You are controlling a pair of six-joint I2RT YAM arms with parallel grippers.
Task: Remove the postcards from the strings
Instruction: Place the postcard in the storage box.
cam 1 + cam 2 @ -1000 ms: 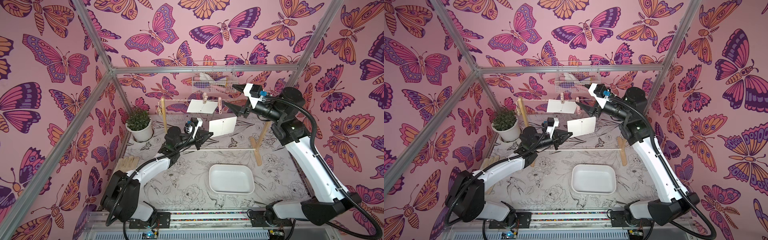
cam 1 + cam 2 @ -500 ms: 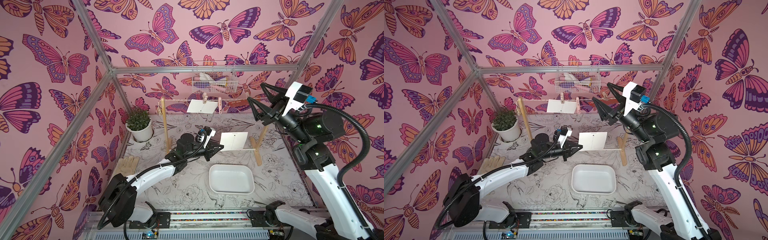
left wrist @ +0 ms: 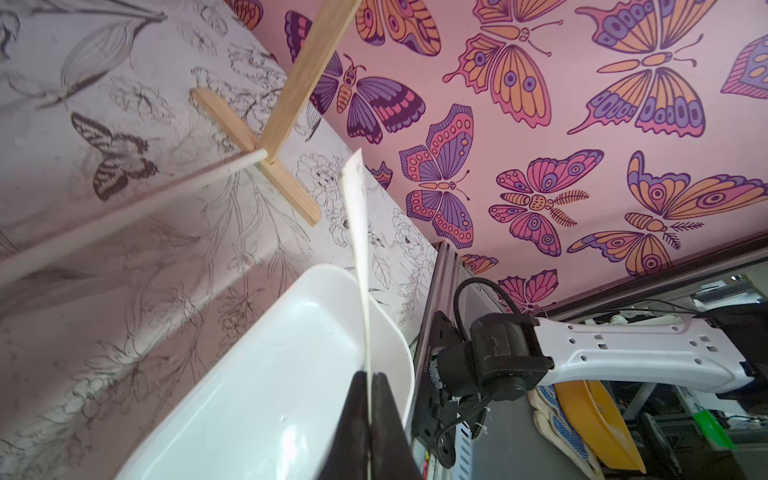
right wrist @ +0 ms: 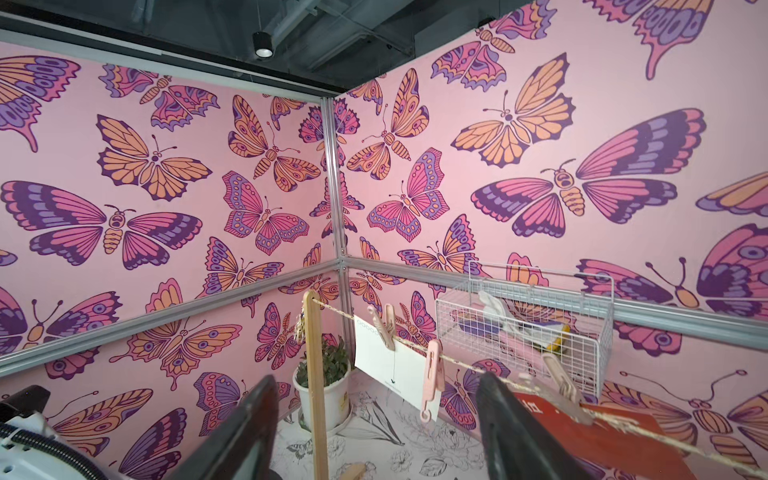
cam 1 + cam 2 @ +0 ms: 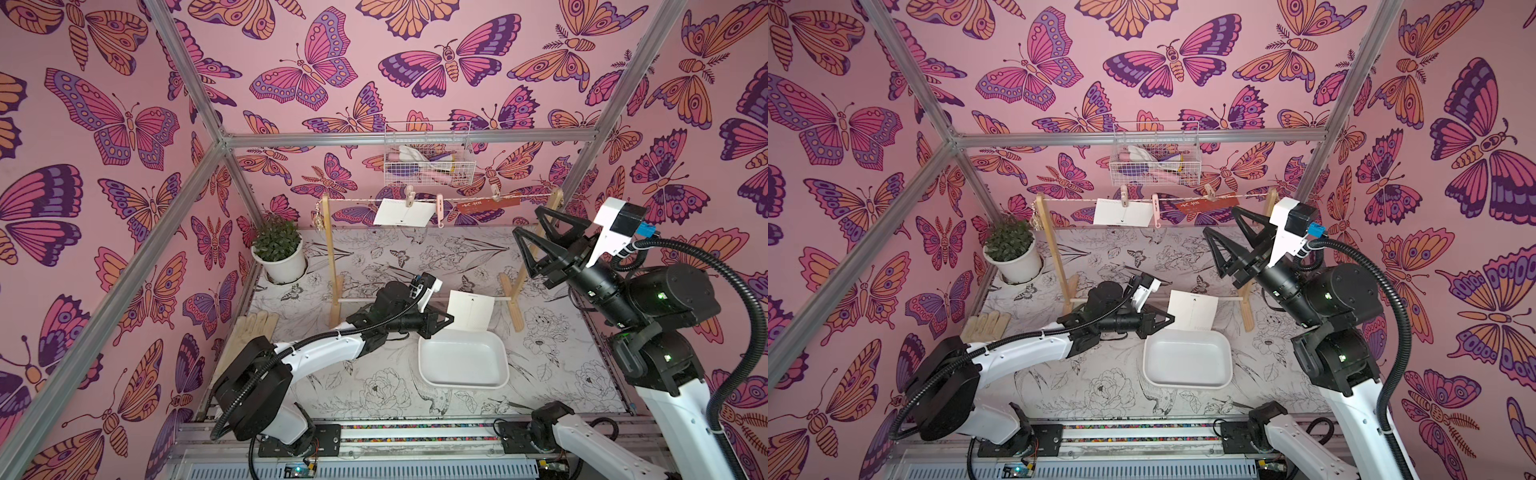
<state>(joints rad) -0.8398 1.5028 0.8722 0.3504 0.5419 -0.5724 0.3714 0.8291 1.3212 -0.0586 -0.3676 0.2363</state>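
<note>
The left claw (image 5: 451,320) has carried the freed white postcard (image 5: 471,309) over the white tray (image 5: 461,384), pinching one edge for release, perhaps touching its far rim. The right claw (image 5: 526,218), spread and empty, has backed off the twine (image 5: 469,199), where the pegged white postcard (image 5: 401,212) and the red postcard (image 5: 488,205) hang.

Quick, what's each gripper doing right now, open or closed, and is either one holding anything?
Left gripper: closed, pinching a white postcard by its edge.
Right gripper: open, holding nothing.
</note>
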